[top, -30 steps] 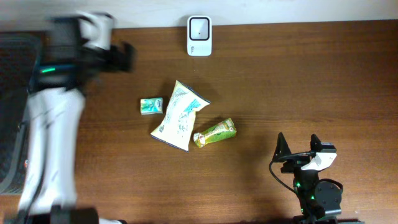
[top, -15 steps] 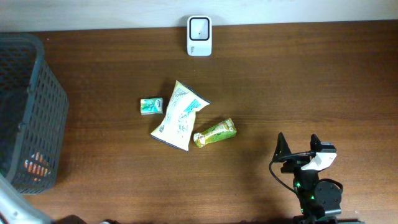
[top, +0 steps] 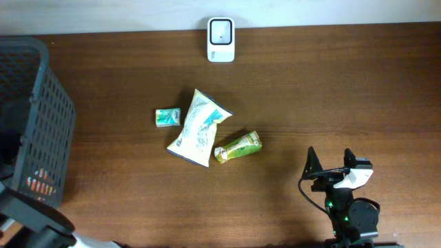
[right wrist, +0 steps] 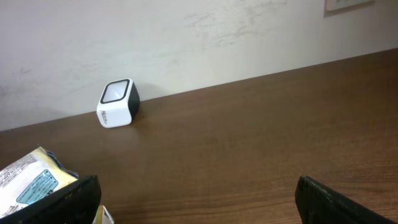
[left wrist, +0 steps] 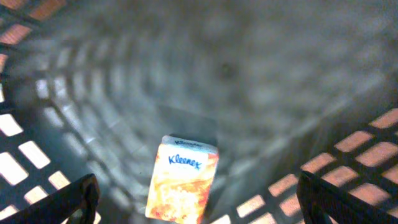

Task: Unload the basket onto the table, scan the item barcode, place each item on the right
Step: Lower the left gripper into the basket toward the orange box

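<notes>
now, down inside the basket (top: 45,103) at the left end of the table (top: 331,89): left gripper (left wrist: 203,200), fingers (left wrist: 68,200) spread wide, pinching nothing. under it, on the basket floor, an orange kleenex pack (left wrist: 182,180), apart from both fingers, seemingly lying flat, though too blurred to be sure. from overhead, only a dark bit of the left arm (top: 34,217) at the near left corner, beside the basket.

near right: right gripper (top: 331,165), likewise spread wide and empty, above bare wood, pointing toward the far wall (right wrist: 186,37).

mid-table, three items close together: a white-and-blue bag (top: 198,129) in the middle, a small green pack (top: 167,117) just left of it, a green pouch (top: 238,147) just right of it and a little nearer. far centre, at the table's far edge by the wall: white scanner (top: 221,39), well apart from all three items and from both grippers.
</notes>
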Tool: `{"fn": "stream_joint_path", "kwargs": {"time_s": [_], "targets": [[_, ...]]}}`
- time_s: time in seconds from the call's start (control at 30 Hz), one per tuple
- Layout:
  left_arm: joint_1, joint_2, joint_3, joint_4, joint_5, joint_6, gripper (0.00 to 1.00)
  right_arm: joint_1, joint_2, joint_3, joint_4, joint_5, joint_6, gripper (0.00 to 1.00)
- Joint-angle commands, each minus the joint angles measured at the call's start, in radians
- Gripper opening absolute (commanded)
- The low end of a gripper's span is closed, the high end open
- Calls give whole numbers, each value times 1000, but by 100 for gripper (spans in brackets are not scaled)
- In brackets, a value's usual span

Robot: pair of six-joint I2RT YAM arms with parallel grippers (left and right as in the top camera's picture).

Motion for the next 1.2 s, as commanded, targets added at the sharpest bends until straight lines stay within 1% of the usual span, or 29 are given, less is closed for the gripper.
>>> {"fn": "stream_joint_path", "kwargs": {"time_s": [0.0, 0.17, 0.23, 0.33, 0.37, 0.4, 0.43, 0.5, 0.53, 0.57, 0.6, 0.7, 0.73, 0.77, 0.83, 0.97, 1.03, 1.1, 1.17], "targets": [[6, 66, -6, -5, -11, 58, 100, -5, -1, -7, -4, -2, 8, 99], [6, 147, -6, -17, -20, 58, 95, -5, -1, -7, -4, -2, 8, 99], [6, 181, -6, -21, -47, 58, 90, -5, -1, -7, -4, -2, 8, 99], [6, 229, -6, -18, -76, 58, 84, -5, -1, -7, -4, -2, 8, 99], [6, 238, -6, -15, -76, 58, 84, -5, -1, -7, -4, -2, 8, 99], [6, 244, -6, -12, -76, 58, 75, -5, -1, -7, -4, -2, 8, 99], [6, 248, -6, -9, -76, 58, 71, -5, -1, -7, -4, -2, 8, 99], [6, 248, -6, 1, -76, 58, 48, -5, -1, -7, -4, -2, 8, 99], [6, 248, -6, 6, -76, 58, 40, -5, -1, -7, -4, -2, 8, 99], [6, 248, -6, 9, -76, 58, 36, -5, -1, -7, -4, -2, 8, 99], [6, 248, -6, 9, -76, 58, 27, -5, -1, -7, -4, -2, 8, 99], [6, 248, -5, 7, -85, 58, 10, -5, -1, -7, -4, -2, 8, 99], [6, 246, 1, 3, -99, 58, 3, -5, -1, -7, -4, -2, 8, 99], [6, 245, 13, -4, -101, 58, 0, -5, -1, -7, -4, -2, 8, 99], [6, 242, 60, -28, -101, 58, 0, -5, -1, -7, -4, -2, 8, 99], [5, 223, 297, -149, -73, 53, 0, -5, -1, -7, -4, -2, 8, 99], [5, 207, 434, -206, -7, 51, 0, -5, -1, -7, -4, -2, 8, 99], [-5, 177, 626, -274, 114, 51, 0, -5, -1, -7, -4, -2, 8, 99], [-25, 149, 739, -318, 177, 51, 0, -5, -1, -7, -4, -2, 8, 99]]}}
